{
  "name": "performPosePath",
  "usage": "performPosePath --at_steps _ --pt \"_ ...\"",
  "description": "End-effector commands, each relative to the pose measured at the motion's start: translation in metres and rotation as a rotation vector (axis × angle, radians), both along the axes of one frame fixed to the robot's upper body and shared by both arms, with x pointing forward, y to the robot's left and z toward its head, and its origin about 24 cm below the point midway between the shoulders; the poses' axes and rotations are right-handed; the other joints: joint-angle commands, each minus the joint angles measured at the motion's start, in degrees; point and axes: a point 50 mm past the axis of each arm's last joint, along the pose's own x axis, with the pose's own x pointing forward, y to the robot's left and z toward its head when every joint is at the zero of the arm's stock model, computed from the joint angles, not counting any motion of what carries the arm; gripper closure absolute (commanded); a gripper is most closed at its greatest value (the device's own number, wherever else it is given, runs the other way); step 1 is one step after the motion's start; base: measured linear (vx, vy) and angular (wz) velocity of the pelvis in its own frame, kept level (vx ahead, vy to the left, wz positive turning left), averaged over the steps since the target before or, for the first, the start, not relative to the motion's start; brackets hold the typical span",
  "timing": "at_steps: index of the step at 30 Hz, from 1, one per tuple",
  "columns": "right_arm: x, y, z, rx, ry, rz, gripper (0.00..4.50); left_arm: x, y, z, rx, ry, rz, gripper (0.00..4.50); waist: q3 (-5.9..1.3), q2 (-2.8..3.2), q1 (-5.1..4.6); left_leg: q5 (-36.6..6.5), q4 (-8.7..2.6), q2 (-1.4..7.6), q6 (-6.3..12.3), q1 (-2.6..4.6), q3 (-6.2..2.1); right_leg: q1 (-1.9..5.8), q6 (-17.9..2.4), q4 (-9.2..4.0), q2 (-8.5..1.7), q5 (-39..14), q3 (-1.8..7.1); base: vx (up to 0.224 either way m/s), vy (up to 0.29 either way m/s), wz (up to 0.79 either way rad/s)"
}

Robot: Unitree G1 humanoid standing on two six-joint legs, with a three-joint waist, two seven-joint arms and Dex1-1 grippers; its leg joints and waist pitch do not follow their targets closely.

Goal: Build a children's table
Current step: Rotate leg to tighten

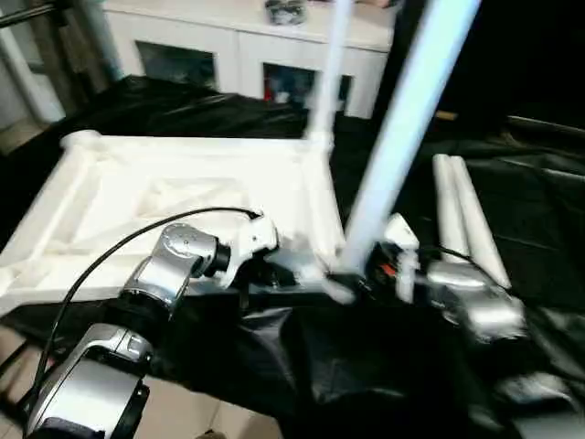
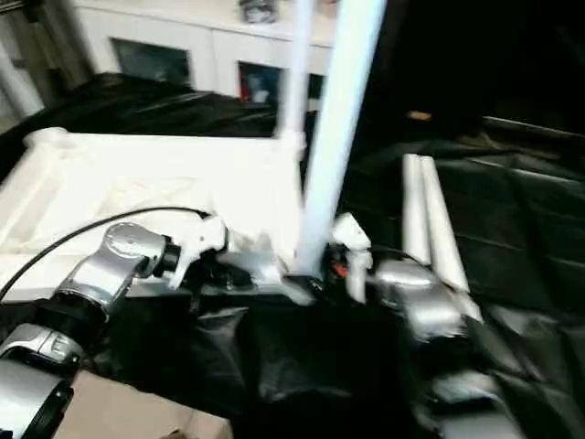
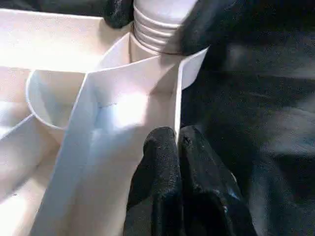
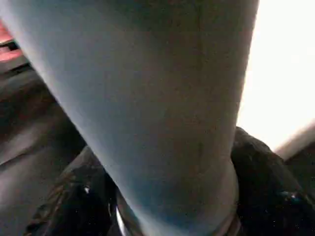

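Note:
The white tabletop [image 1: 137, 197] lies upside down on the black-draped work table, ribs up. One white leg [image 1: 326, 82] stands in its far right corner socket. My right gripper [image 1: 370, 274] is shut on a second leg [image 1: 402, 128], held nearly upright with its threaded end [image 3: 157, 29] at the near right corner socket. My left gripper [image 3: 176, 147] is shut on the tabletop's thin rim [image 3: 178, 103] just beside that socket. Two more legs [image 1: 466, 215] lie side by side on the black cloth to the right.
A white cabinet [image 1: 247, 46] with glass doors stands behind the work table. Black cloth [image 1: 366, 366] hangs in folds over the near edge, with light floor [image 1: 192, 412] below at the left. My left arm's black cable [image 1: 101, 256] arcs over the tabletop.

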Motion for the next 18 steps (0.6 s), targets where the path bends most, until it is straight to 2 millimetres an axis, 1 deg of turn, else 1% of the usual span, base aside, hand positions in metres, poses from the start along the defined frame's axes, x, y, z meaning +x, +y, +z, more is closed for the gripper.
performPosePath --at_steps 1,2,3,4,5,7,8,9,10,11,12,13,14,15,16,17,18 --pt "0.007 0.008 -0.019 -0.100 0.062 -0.183 1.77 0.008 -0.026 0.010 -0.054 -0.048 0.048 4.50 -2.92 -0.13 -0.64 -14.00 -3.89 1.03 -0.64 0.17 -0.16 2.36 -9.57 -5.12 -4.16 -22.70 1.94 0.000 0.000 0.00" --pt "0.017 0.009 -0.021 -0.099 0.082 -0.338 1.78 0.009 -0.037 0.011 -0.061 -0.055 0.085 4.50 -2.92 -0.14 -0.84 -14.23 -3.93 1.00 -0.79 0.25 -0.17 2.34 -9.35 -5.36 -4.12 -22.98 2.02 0.000 0.000 0.00" --pt "0.018 0.010 -0.021 -0.095 0.086 -0.367 1.78 0.010 -0.040 0.011 -0.062 -0.058 0.094 4.50 -3.02 0.00 -1.36 -14.12 -3.87 1.09 -1.28 0.29 -0.18 2.21 -10.12 -5.11 -4.13 -21.24 2.22 0.000 0.000 0.00" --pt "0.021 0.013 -0.021 -0.087 0.094 -0.408 1.78 0.011 -0.045 0.011 -0.066 -0.063 0.114 4.50 -3.08 -0.14 -1.54 -14.08 -3.85 0.98 -1.13 0.22 -0.16 2.40 -10.39 -5.13 -3.89 -19.55 2.12 0.000 0.000 0.00" --pt "0.024 0.016 -0.021 -0.079 0.102 -0.458 1.78 0.012 -0.054 0.011 -0.073 -0.068 0.141 4.50 -3.11 -0.07 -1.58 -13.81 -3.71 0.93 -0.81 0.19 -0.02 2.31 -10.69 -5.04 -3.89 -18.15 2.23 0.000 0.000 0.00" --pt "0.027 0.019 -0.020 -0.076 0.112 -0.524 1.78 0.013 -0.067 0.011 -0.082 -0.071 0.173 4.50 -3.31 -0.13 -1.46 -11.64 -3.47 0.81 0.48 0.05 0.14 2.68 -11.90 -4.64 -3.71 -12.67 2.32 0.000 0.000 0.00" --pt "0.028 0.019 -0.020 -0.074 0.114 -0.543 1.78 0.013 -0.071 0.011 -0.087 -0.071 0.179 4.50 -3.40 -0.10 -1.38 -11.06 -3.36 0.82 0.78 0.22 0.30 2.56 -12.24 -4.59 -3.65 -11.29 2.37 0.000 0.000 0.00" --pt "0.029 0.021 -0.020 -0.071 0.114 -0.554 1.78 0.013 -0.075 0.012 -0.093 -0.068 0.184 4.50 -3.52 0.03 -1.18 -9.82 -3.22 0.81 1.36 0.22 0.39 2.70 -13.08 -4.29 -3.58 -8.20 2.38 0.000 0.000 0.00" --pt "0.030 0.024 -0.019 -0.072 0.106 -0.569 1.78 0.013 -0.081 0.012 -0.103 -0.069 0.193 4.50 -3.64 0.07 -1.01 -8.25 -3.15 0.74 1.91 -0.04 0.42 3.04 -13.70 -3.91 -3.52 -4.97 2.35 0.000 0.000 0.00" --pt "0.031 0.027 -0.017 -0.070 0.093 -0.567 1.78 0.012 -0.085 0.013 -0.108 -0.069 0.188 4.50 -3.62 0.29 -0.80 -7.54 -3.08 0.73 2.29 -0.01 0.47 3.04 -14.07 -3.86 -3.49 -2.98 2.34 0.000 0.000 0.00" --pt "0.031 0.028 -0.016 -0.067 0.083 -0.561 1.78 0.012 -0.087 0.013 -0.109 -0.070 0.181 4.50 -3.66 0.35 -0.71 -7.34 -3.04 0.70 2.50 -0.03 0.46 3.17 -14.30 -3.73 -3.51 -2.25 2.33 0.000 0.000 0.00" --pt "0.032 0.030 -0.014 -0.027 0.079 -0.559 1.43 0.013 -0.088 0.013 -0.100 -0.087 0.175 4.50 -3.69 0.48 -0.65 -7.26 -3.01 0.69 2.89 -0.09 0.49 3.27 -14.65 -3.72 -3.53 -1.25 2.33 0.000 0.000 0.00" --pt "0.032 0.030 -0.014 -0.027 0.079 -0.559 1.22 0.013 -0.088 0.013 -0.100 -0.087 0.175 4.50 -3.67 0.43 -0.62 -7.42 -3.02 0.68 3.03 -0.10 0.47 3.29 -14.70 -3.72 -3.51 -1.35 2.29 0.000 0.000 0.00" --pt "0.033 0.031 -0.013 -0.015 0.079 -0.567 1.08 0.014 -0.088 0.013 -0.096 -0.093 0.180 4.50 -3.59 1.03 -0.52 -8.17 -3.09 0.73 2.94 0.01 0.39 3.26 -14.86 -3.78 -3.58 -2.29 2.27 0.000 0.000 0.00" --pt "0.036 0.026 -0.010 -0.024 0.045 -0.587 0.99 0.018 -0.084 0.013 -0.077 -0.116 0.195 4.50 -3.50 1.31 -0.77 -9.83 -3.11 0.77 2.54 0.24 0.48 2.98 -14.85 -4.23 -3.47 -3.91 2.22 0.000 0.000 0.00" --pt "0.036 0.026 -0.010 -0.024 0.045 -0.587 0.88 0.018 -0.084 0.013 -0.077 -0.116 0.195 4.50 -3.45 1.03 -0.83 -10.51 -3.12 0.67 2.35 0.19 0.50 3.07 -14.69 -4.32 -3.40 -4.83 2.23 0.000 0.000 0.00" --pt "0.038 0.020 -0.004 -0.034 -0.005 -0.599 0.88 0.022 -0.081 0.014 -0.069 -0.134 0.213 4.50 -3.41 1.12 -0.67 -11.64 -3.20 0.67 1.96 0.38 0.46 3.01 -14.26 -4.47 -3.48 -7.01 2.26 0.000 0.000 0.00"
